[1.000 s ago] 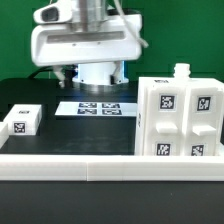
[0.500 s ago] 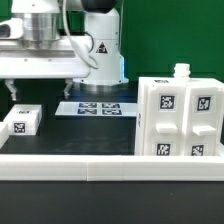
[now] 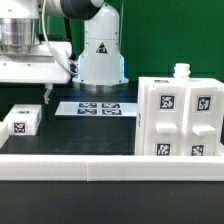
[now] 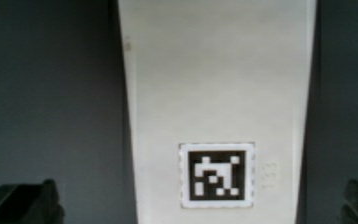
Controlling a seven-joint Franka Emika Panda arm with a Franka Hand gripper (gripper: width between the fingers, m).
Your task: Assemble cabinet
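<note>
The cabinet (image 3: pixel 180 115) is the big white tagged box at the exterior view's right, with a small knob on top. A smaller white tagged block (image 3: pixel 22 120) lies on the black table at the exterior view's left. My gripper (image 3: pixel 25 95) hangs above this block without touching it. In the wrist view the block (image 4: pixel 211 90) runs lengthwise as a long white piece with one square tag. My gripper (image 4: pixel 194 205) is open, and its dark fingertips (image 4: pixel 25 200) stand wide on either side of the block. It holds nothing.
The marker board (image 3: pixel 97 108) lies flat at the table's middle, in front of the arm's white base (image 3: pixel 100 60). A long white rail (image 3: pixel 100 160) edges the table's front.
The arm has swung from over the marker board toward the exterior view's left, and the gripper now hangs over the small white block. The cabinet and block have not moved.
</note>
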